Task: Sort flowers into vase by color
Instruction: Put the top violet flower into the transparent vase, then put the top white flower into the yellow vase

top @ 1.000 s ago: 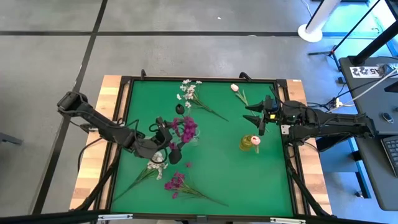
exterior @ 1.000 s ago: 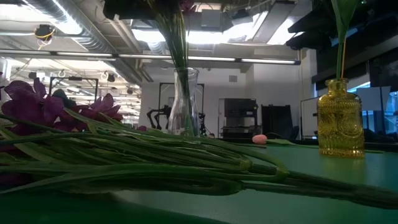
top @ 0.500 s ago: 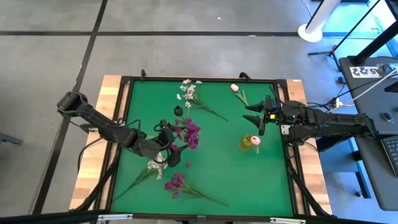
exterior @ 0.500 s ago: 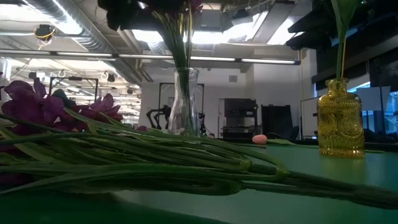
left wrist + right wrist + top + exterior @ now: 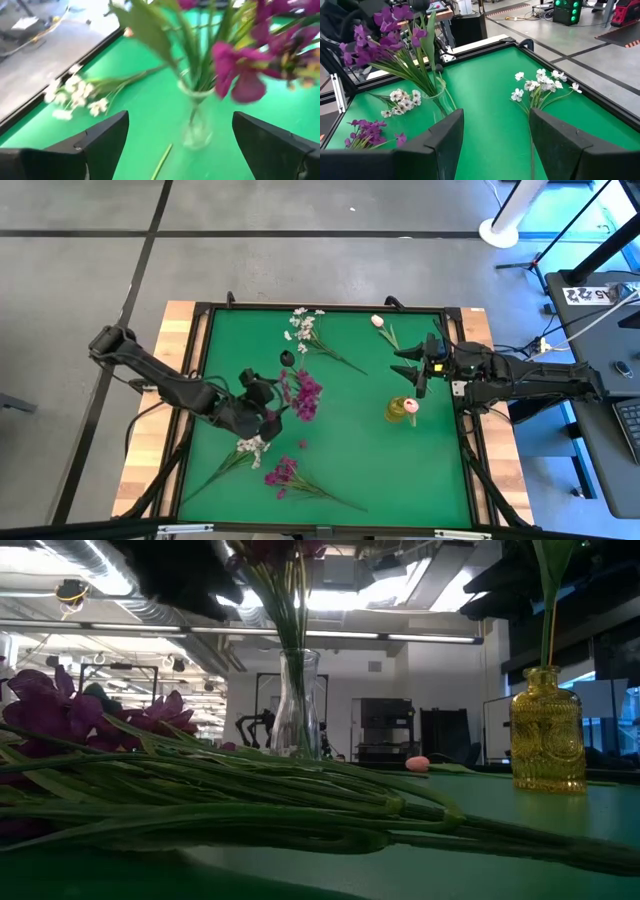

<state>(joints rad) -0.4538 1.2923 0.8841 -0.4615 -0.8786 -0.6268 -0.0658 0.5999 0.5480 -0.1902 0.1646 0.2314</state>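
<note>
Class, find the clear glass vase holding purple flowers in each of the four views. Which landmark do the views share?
High view: clear glass vase, left of centre, beside the left gripper.
Low view: centre.
Left wrist view: centre.
Right wrist view: left of centre.
Shared landmark: green table mat.

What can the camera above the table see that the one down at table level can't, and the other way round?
Only the high view shows the white spray at the far edge, the right gripper waiting beside the yellow vase, and the left gripper open by the clear vase.

Only the low view shows the room behind.

Both show the yellow vase and the purple flowers in the clear vase.
</note>
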